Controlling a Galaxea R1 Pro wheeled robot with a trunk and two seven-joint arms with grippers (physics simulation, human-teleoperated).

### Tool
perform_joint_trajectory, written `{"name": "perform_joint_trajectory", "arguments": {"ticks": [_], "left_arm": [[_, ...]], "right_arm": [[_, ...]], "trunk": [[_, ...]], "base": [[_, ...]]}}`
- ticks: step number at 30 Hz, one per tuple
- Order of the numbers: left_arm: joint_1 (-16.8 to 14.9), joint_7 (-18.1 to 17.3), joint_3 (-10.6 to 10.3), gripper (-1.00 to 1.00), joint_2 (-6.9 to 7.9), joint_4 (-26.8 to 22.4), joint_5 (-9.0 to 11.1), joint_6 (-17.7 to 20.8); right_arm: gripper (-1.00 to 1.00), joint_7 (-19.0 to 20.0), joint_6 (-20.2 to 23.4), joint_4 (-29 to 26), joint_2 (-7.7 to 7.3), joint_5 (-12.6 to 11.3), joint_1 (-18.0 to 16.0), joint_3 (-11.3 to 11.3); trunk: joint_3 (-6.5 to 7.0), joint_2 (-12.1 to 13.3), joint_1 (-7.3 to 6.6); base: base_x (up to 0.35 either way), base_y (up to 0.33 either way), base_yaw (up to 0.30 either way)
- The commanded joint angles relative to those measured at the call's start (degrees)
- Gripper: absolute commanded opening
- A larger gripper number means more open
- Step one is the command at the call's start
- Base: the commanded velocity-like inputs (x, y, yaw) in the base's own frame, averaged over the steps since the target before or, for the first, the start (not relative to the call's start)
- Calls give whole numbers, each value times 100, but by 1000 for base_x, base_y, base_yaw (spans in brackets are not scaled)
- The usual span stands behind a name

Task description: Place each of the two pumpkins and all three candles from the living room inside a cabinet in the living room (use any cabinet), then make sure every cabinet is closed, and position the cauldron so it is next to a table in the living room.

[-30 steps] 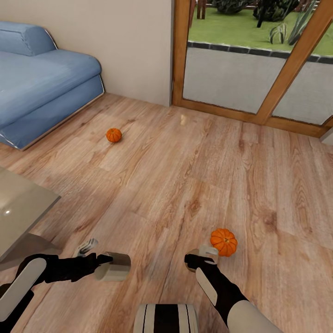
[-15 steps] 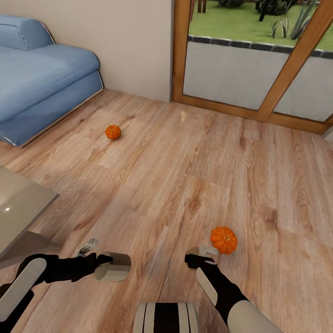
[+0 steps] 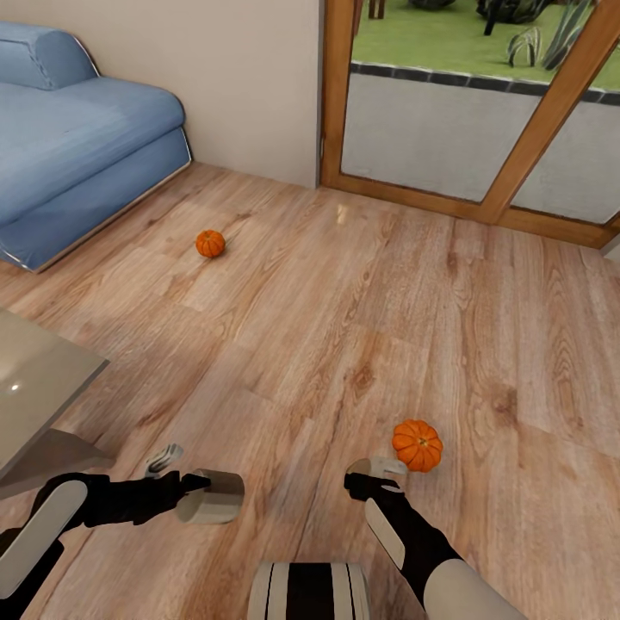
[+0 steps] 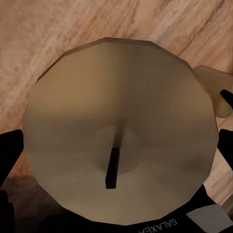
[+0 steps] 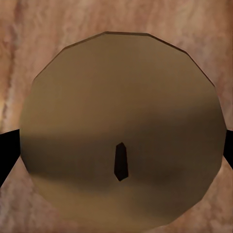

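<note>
Wood floor living room, blue sofa at 10 o'clock, glass door at 1. Left gripper clamps a candle, right gripper clamps another candle, both low over the floor. Near pumpkin sits just beside the right gripper at 2 o'clock; far pumpkin lies on the floor near the sofa.

We see the sofa and table cut by the frame's edge; each candle hides most of our fingers.
</note>
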Motion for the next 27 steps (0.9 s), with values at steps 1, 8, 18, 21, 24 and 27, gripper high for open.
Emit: {"name": "perform_joint_trajectory", "arguments": {"ticks": [1,8,18,21,24,27], "left_arm": [[-3,61,-10,-100,2,-5,66,4],[-3,63,-9,-100,15,0,60,4],[-3,63,-12,-100,-1,4,57,4],[-3,63,-15,-100,-2,4,57,4],[-3,63,-14,-100,-2,4,55,4],[-3,63,-16,-100,-2,4,45,4]], "right_arm": [[-100,-51,19,-10,-4,-52,-2,33],[-100,-51,19,-10,-4,-50,-2,33],[-100,-51,19,-10,14,-53,-2,33],[-100,-51,19,-10,13,-55,-2,33],[-100,-51,19,-10,14,-58,-2,33],[-100,-51,19,-10,8,-58,-1,33]], "trunk": [[-4,-2,-1],[-4,-2,-1],[-4,-2,-1],[-4,-2,-1],[-4,-2,-1],[41,1,-6]], "base": [[0,0,0],[0,0,0],[0,0,0],[0,0,0],[0,0,0],[0,0,0]]}}
